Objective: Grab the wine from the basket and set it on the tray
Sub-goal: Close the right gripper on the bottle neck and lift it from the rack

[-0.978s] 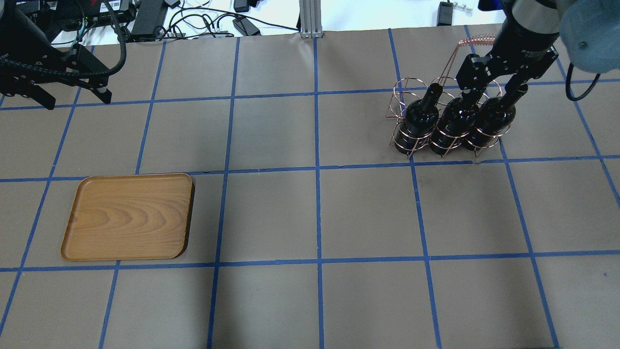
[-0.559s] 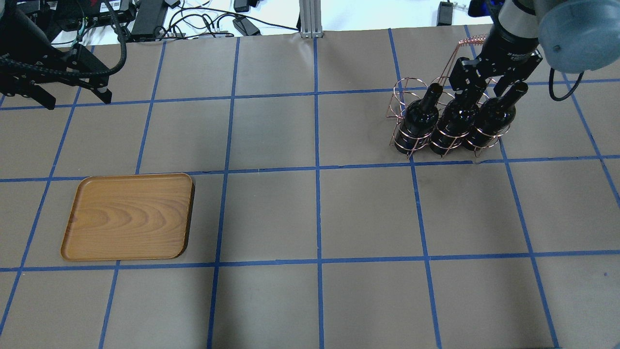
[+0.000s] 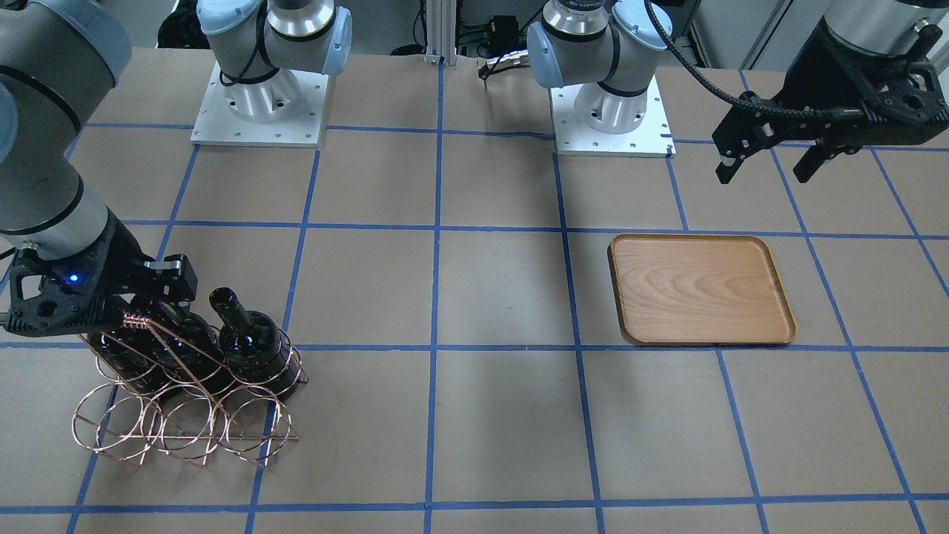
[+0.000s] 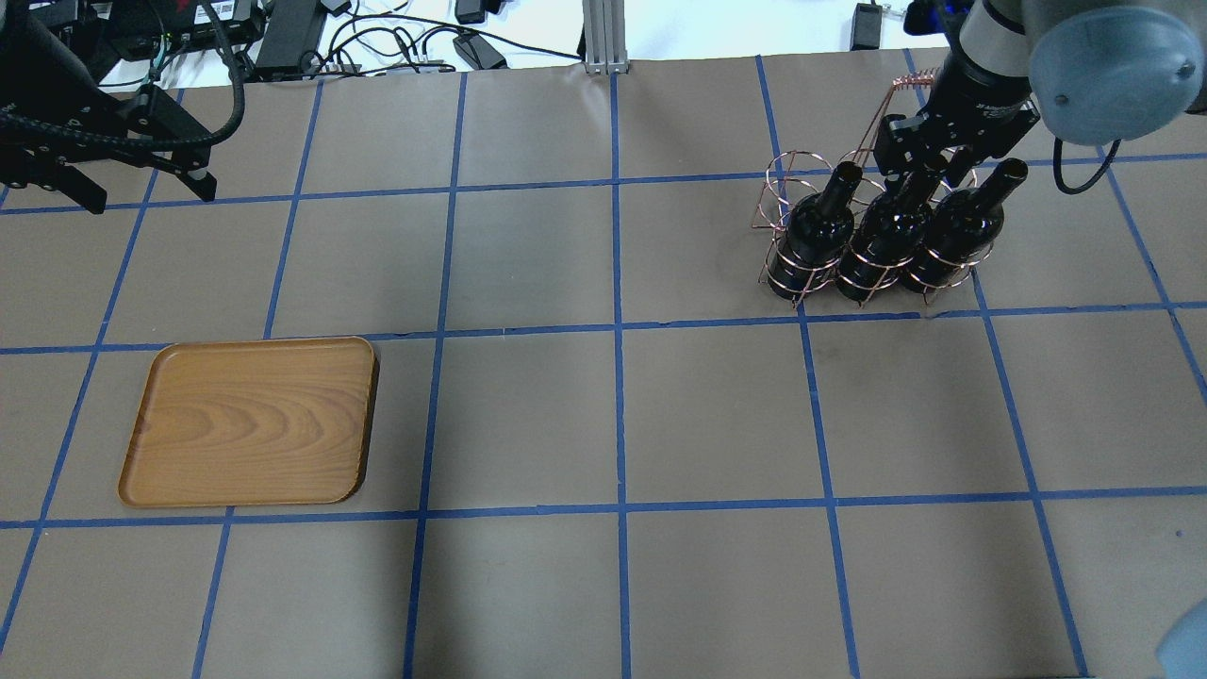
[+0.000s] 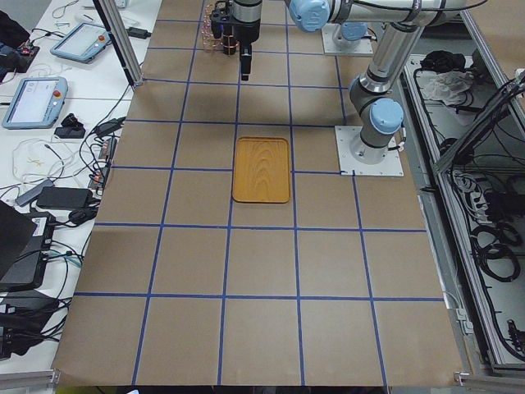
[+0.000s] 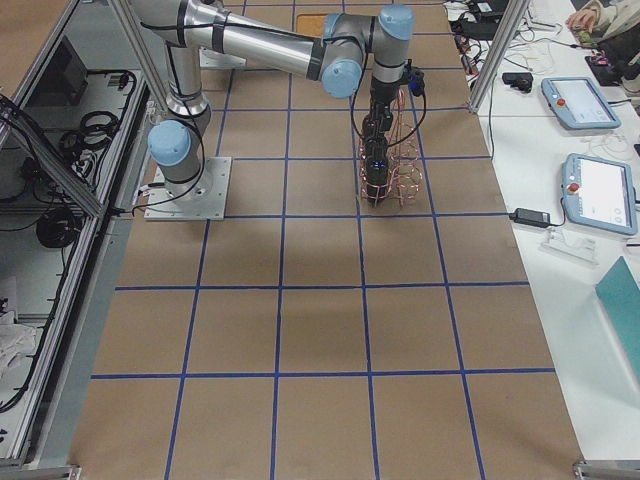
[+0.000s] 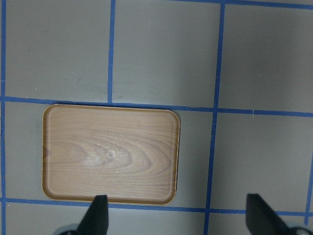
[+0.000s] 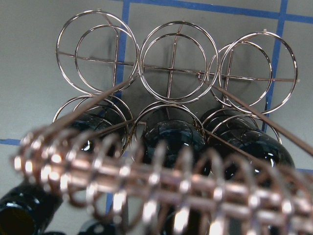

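Note:
Three dark wine bottles stand upright in the near row of the copper wire basket [image 4: 783, 189]: the left bottle [image 4: 816, 236], the middle bottle [image 4: 882, 236] and the right bottle [image 4: 957, 231]. My right gripper [image 4: 929, 174] is low over the middle bottle's neck and beside the coil handle, its fingers apart. In the right wrist view the coil handle [image 8: 161, 181] fills the foreground, with the empty rings [image 8: 178, 61] beyond it. The wooden tray [image 4: 250, 424] lies empty at the left and also shows in the left wrist view [image 7: 110, 154]. My left gripper [image 4: 151, 193] hovers open beyond the tray.
Brown paper with blue tape lines covers the table [image 4: 613, 424]. Cables and power bricks [image 4: 396, 42] lie along the far edge. The basket's far row of rings [image 3: 178, 426] holds nothing. The arm bases [image 3: 259, 104] stand on the robot's side.
My right gripper has come down a little. The left arm, the tray and the bottles have not moved.

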Controlling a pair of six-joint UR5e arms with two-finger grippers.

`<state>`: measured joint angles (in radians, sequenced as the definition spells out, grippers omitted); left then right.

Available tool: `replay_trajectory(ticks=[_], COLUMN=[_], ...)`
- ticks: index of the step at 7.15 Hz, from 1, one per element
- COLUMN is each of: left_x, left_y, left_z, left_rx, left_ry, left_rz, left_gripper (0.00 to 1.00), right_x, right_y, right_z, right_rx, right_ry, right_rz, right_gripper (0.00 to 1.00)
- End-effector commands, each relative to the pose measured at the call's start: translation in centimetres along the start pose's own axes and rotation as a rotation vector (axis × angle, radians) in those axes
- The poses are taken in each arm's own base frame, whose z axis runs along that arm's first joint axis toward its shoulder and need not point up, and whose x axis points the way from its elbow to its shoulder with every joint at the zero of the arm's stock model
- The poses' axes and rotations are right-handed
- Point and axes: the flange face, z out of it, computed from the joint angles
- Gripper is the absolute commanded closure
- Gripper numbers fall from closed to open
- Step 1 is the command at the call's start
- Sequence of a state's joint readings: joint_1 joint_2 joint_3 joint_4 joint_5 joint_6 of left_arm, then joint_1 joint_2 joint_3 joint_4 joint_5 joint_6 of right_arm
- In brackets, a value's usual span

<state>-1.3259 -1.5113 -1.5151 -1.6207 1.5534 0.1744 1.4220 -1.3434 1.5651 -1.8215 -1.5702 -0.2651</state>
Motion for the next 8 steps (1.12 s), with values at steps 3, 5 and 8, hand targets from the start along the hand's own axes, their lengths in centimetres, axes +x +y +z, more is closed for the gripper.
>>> replay_trajectory(ticks=[3, 5, 8], left_x=[-0.1, -0.1, -0.1], left_y=[-0.4, -0.4, -0.2], left_z=[0.0, 0.0, -0.2], left_rx=[-0.001, -0.001, 0.001], left_ry=[0.000, 0.000, -0.001], left_rz=[-0.005, -0.005, -0.005], left_gripper=[0.00, 0.00, 0.00], right_x=[0.0, 0.0, -0.1], right_y=[-0.1, 0.0, -0.4], right_z=[0.4, 0.5, -7.5], right_rx=[-0.006, -0.018, -0.001], right_ry=[-0.001, -0.004, -0.001], right_rz=[-0.005, -0.008, -0.003], right_gripper=[0.65, 0.93, 0.92])
